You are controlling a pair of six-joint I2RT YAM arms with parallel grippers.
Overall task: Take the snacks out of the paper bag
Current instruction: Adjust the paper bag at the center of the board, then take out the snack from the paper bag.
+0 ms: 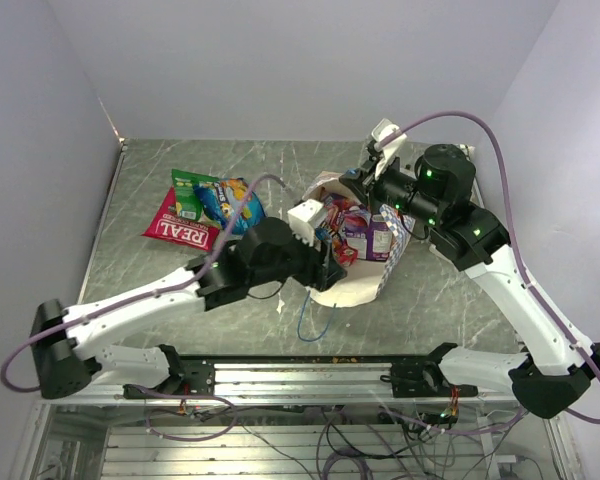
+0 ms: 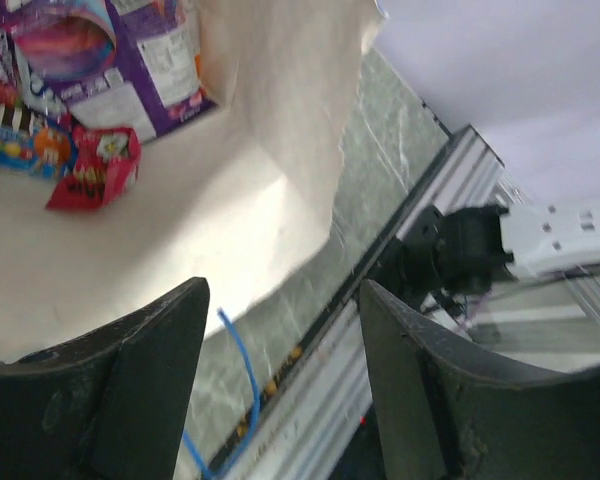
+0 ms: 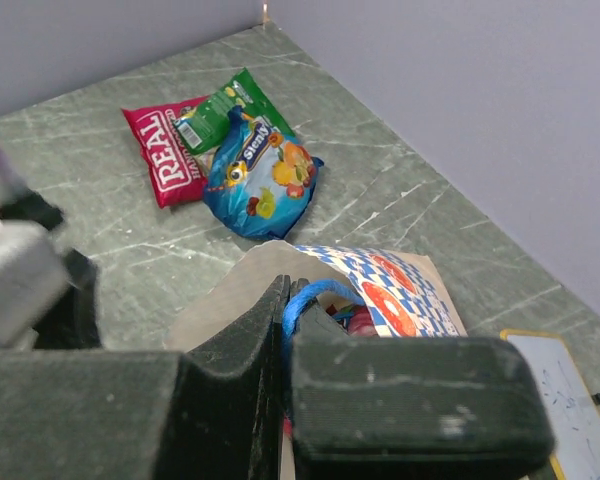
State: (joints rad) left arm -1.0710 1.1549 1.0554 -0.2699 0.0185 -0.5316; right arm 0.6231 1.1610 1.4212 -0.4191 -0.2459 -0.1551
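Observation:
The paper bag lies open on its side at mid table, its cream inside facing up. My right gripper is shut on its far rim and blue cord handle, holding the mouth up; the checkered outside shows beside the fingers. My left gripper is open and empty at the bag's near side, jaws wide apart over the near paper edge and the other cord. Inside lie a purple packet, a tiny red candy and a colourful packet. The red "REAL" packet, green packet and blue packet lie outside, to the left.
The small white block at the bag's left rim is the camera mount on my left wrist. The metal rail runs along the table's near edge. A white board lies to the right of the bag. Grey walls close the table's left, far and right sides.

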